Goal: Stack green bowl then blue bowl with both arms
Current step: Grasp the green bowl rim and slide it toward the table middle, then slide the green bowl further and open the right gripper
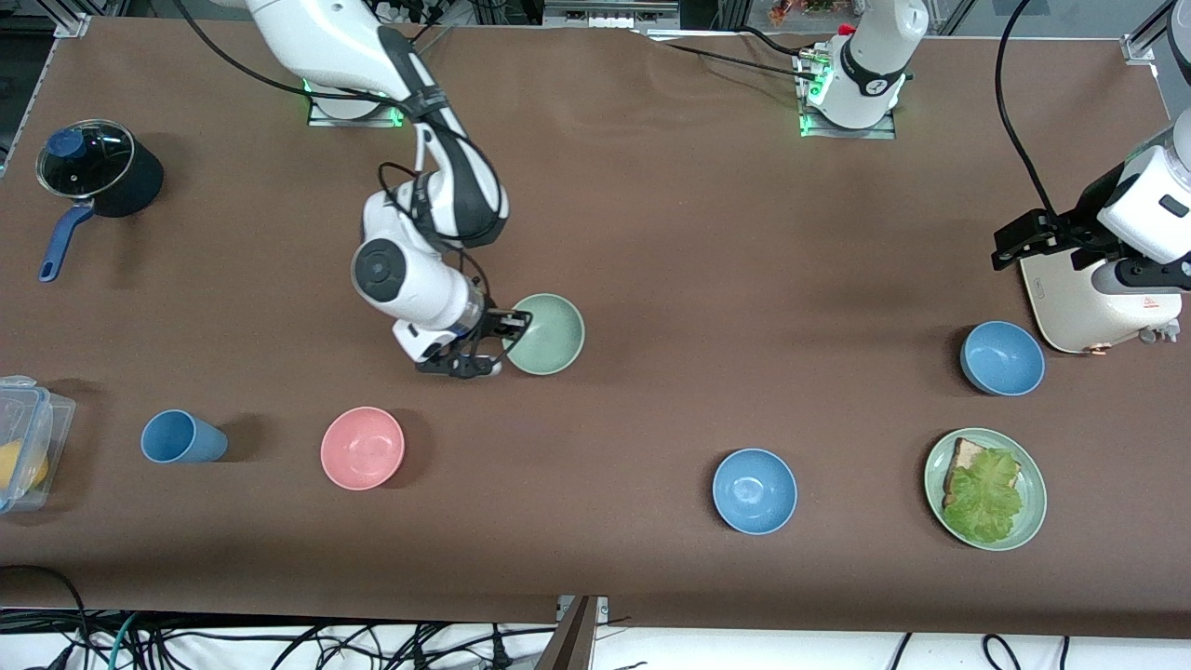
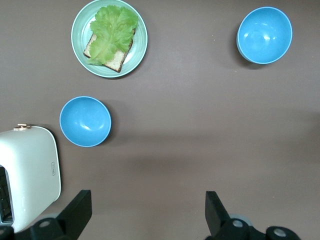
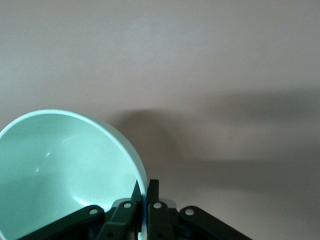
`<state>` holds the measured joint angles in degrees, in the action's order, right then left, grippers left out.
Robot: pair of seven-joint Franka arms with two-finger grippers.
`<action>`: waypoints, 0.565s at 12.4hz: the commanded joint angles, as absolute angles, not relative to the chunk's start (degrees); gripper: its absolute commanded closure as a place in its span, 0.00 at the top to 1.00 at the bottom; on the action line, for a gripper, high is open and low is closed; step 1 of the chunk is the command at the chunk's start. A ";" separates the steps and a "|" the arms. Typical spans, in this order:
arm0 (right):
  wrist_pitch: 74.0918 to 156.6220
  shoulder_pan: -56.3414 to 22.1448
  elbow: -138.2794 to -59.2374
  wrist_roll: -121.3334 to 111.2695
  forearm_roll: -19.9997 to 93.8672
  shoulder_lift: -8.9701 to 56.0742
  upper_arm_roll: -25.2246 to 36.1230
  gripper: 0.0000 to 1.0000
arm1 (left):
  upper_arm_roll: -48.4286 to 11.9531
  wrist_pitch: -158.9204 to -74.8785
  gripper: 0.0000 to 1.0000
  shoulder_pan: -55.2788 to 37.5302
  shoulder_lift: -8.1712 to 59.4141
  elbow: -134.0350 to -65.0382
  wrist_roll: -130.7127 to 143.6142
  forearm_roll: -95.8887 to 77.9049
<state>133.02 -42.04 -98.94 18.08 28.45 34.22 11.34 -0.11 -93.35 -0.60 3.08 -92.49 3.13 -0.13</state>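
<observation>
Matte green bowl (image 1: 547,333); glossy glass-lidded pot (image 1: 98,171); smooth brown table (image 1: 651,233).

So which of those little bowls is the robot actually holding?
The green bowl: the right gripper is shut on its rim. The pink bowl and both blue bowls sit untouched.

Front view: high, across the table (image 1: 651,233), facing both arm bases, whole tabletop covered. Left wrist view: elevated, looking straight down; shares two blue bowls (image 1: 755,490) (image 2: 85,121), lettuce plate (image 1: 985,489) (image 2: 109,37) and toaster (image 1: 1079,302) (image 2: 27,175) with front view. Right wrist view: very close, low; shares green bowl (image 1: 545,334) (image 3: 65,170).
</observation>
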 commanded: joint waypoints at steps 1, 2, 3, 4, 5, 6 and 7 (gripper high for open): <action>133.51 -45.78 -93.97 26.50 24.37 37.69 12.04 0.00 | -0.09 -91.93 1.00 -0.35 3.96 -90.53 2.37 -1.14; 133.51 -46.75 -92.48 29.59 22.43 38.92 11.95 0.00 | -0.09 -91.93 1.00 -0.26 3.96 -90.53 2.37 -1.14; 133.51 -47.54 -91.59 31.62 21.80 39.98 11.95 0.00 | -0.09 -91.93 1.00 -0.26 3.96 -90.53 2.37 -1.14; 133.51 -48.51 -90.62 32.16 21.88 40.95 12.04 0.00 | -0.09 -91.93 1.00 -0.26 3.96 -90.53 2.37 -1.14; 133.68 -49.21 -90.09 32.17 21.88 41.65 11.95 0.00 | -0.09 -91.93 1.00 -0.26 3.96 -90.53 2.37 -1.14; 134.03 -49.83 -89.91 32.34 21.97 41.92 11.95 0.00 | -0.09 -91.93 1.00 -0.26 3.96 -90.53 2.29 -1.14; 134.73 -50.44 -89.91 34.00 21.97 42.10 11.95 0.00 | -0.09 -91.93 1.00 -0.26 3.96 -90.53 2.29 -1.14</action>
